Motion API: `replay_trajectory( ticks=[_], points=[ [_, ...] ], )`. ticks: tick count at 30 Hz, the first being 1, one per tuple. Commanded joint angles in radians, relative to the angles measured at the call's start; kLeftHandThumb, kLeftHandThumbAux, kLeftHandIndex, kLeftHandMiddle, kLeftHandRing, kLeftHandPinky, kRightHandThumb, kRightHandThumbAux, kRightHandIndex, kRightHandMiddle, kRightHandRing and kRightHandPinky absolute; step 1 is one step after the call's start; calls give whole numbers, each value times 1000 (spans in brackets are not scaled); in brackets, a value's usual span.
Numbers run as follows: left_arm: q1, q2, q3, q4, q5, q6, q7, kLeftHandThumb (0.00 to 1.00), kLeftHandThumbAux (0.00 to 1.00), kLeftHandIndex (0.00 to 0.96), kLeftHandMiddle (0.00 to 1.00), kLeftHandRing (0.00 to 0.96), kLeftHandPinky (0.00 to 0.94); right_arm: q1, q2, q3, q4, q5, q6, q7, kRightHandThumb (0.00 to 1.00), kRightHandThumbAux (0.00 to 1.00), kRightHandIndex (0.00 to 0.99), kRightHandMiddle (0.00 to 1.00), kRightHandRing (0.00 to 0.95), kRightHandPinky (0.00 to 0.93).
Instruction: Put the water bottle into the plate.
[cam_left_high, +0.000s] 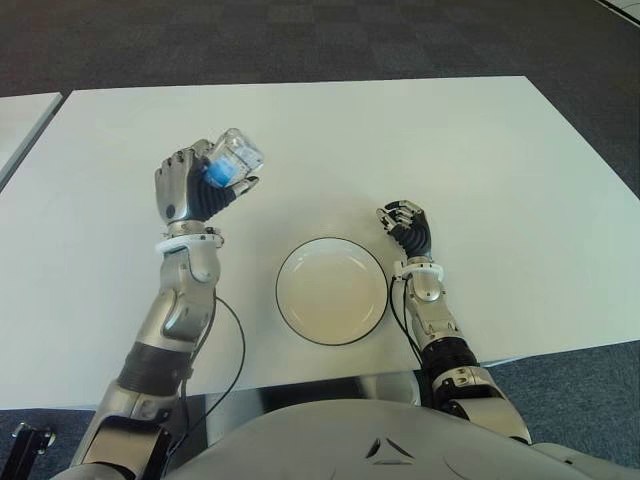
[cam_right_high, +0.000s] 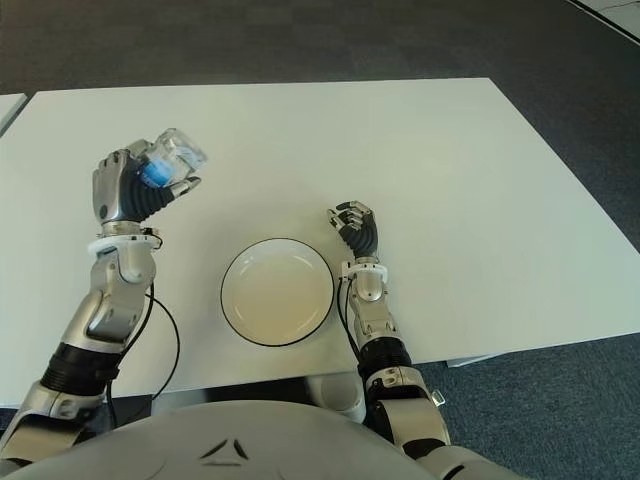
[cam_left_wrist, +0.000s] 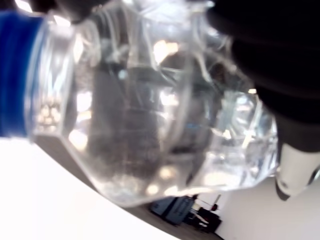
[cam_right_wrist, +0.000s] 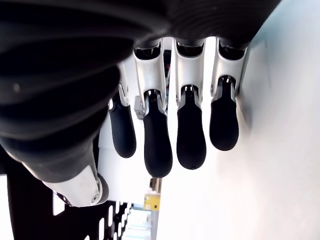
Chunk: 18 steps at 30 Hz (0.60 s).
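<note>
The left hand (cam_left_high: 190, 190) grips a clear, ribbed plastic bottle (cam_left_high: 232, 160) with a blue cap, raised above the white table (cam_left_high: 480, 160); right of it lies a round white plate (cam_left_high: 331, 291), then the right hand (cam_left_high: 408, 228), fingers relaxed, empty

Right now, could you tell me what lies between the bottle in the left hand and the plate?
Only bare table: in the left eye view, nothing sits between the water bottle, held in the left hand, and the plate.
</note>
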<state>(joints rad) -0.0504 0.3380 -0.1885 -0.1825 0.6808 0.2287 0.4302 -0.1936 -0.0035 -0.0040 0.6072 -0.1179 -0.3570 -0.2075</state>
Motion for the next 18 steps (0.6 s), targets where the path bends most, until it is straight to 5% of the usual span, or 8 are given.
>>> replay_trajectory(
  ticks=[1,18],
  points=[
    [8,-4,-20,-40,28,-57,-25,749,698,443,880,876,845,11,5,-2,-1,2,28,1,708,727,435,635,634,632],
    [17,-18,-170,-111,152,-169,-160,749,697,444,891,887,862,5,9,-2,9,1,20,-4,708,727,435,635,633,626]
  ],
)
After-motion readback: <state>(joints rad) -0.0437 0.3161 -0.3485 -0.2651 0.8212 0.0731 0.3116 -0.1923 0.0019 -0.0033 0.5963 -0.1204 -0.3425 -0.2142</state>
